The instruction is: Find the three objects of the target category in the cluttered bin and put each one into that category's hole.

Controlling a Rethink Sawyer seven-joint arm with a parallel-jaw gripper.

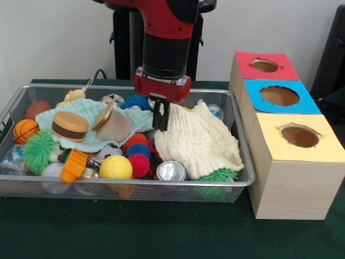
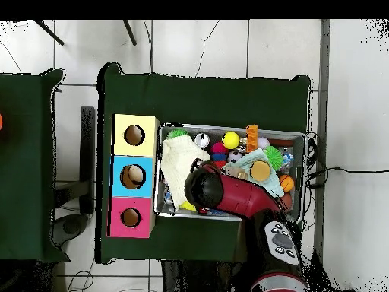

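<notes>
Gripper [image 1: 160, 116] hangs low in the wire bin [image 1: 16, 102], black fingers pressed together with no gap visible, nothing seen between them. Tips sit at the left edge of the cream cloth [image 1: 200, 141], touching or just above it; cannot tell which.

Clock bearings taken from the gripper, front view:
- 9 o'clock: tan cup [image 1: 112, 125] lying tilted on the mint cloth [image 1: 81, 116]. Beyond it the toy burger [image 1: 69, 125], also on the mint cloth.
- 7 o'clock: red spiky ball [image 1: 139, 164], and further out the yellow ball [image 1: 115, 168] near the front wall.
- 6 o'clock: silver can [image 1: 171, 171], lying just beside the cream cloth's lower edge.
- 8 o'clock, far out: orange toy [image 1: 73, 165], green spiky ball [image 1: 38, 151], small basketball [image 1: 25, 130] at the left wall.
- 3 o'clock, outside the bin: wooden box row, with red hole [image 1: 264, 66] farthest, blue hole [image 1: 279, 96] in the middle, yellow hole [image 1: 299, 136] nearest.

Overhead view: arm [image 2: 235, 196] covers the bin's middle; gripper hidden beneath it.
</notes>
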